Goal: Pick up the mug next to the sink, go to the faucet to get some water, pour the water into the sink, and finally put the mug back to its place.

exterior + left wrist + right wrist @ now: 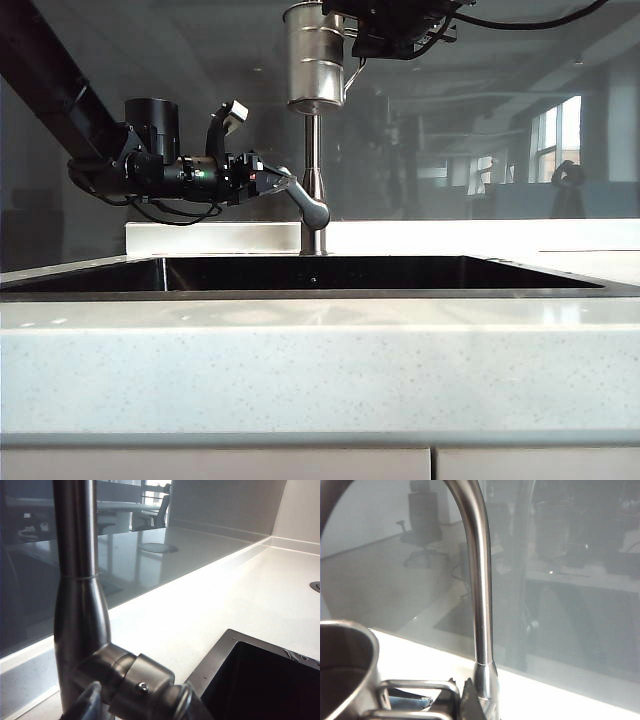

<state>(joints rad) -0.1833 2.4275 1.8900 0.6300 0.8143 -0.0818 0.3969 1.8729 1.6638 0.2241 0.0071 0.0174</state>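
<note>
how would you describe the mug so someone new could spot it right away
Start at the sink and follow the faucet upward. The mug hangs at its top, held by the right gripper. It is the only ridged steel cylinder with a thin handle.

From my end effectors' cameras and the outside view alike, no readable text, label, brand, number or sign appears on anything.
</note>
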